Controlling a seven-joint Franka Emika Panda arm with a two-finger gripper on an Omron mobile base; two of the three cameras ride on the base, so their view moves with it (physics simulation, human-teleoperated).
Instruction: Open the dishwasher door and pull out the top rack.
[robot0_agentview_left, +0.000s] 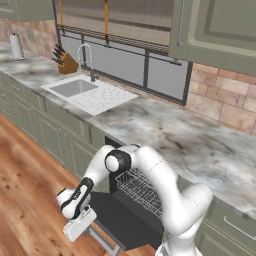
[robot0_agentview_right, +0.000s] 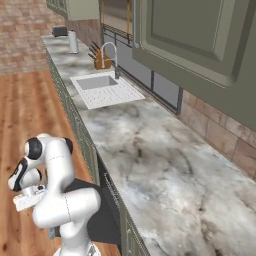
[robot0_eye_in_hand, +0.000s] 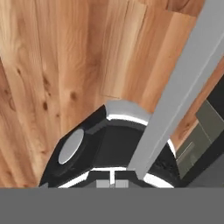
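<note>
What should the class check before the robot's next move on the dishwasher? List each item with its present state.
1. dishwasher door swung down: ok.
2. top rack reachable above the door: ok.
3. Rack fully pulled out: not ok, it is inside the dishwasher.
4. gripper open for a grasp: not ok, it is shut.
5. Gripper at the rack: not ok, it is low by the door's outer edge.
6. silver handle free of the fingers: cannot tell.

Arm (robot0_agentview_left: 150, 175) folded low, elbow bent, end effector (robot0_agentview_left: 80, 225) closed tight, pointing down.
</note>
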